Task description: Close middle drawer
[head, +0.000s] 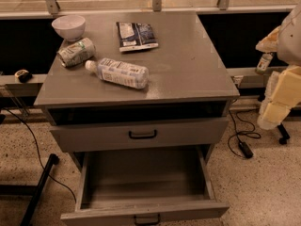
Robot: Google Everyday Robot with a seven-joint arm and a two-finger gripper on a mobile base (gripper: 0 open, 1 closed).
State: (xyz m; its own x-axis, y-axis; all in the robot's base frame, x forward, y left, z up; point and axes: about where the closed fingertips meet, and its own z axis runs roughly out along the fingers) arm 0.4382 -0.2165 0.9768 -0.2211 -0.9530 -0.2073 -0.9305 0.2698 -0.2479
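Note:
The grey cabinet (188,65) stands in the centre of the camera view. The middle drawer (141,178) is pulled far out toward me, and its plain grey box is empty. Its low front with a small dark handle (146,219) sits at the bottom edge of the view. Above it, another grey drawer front (94,135) with a dark handle stands slightly out, with a dark gap over it. My gripper (275,108) is at the right edge, on the pale arm. It is to the right of the cabinet, apart from it and above the upper drawer's height.
On the cabinet top are a white bowl (68,26), a can on its side (76,52), a plastic bottle lying down (117,73) and a snack packet (136,36). A cable and power brick (244,148) lie on the floor at right. A black stand leg (37,182) is at left.

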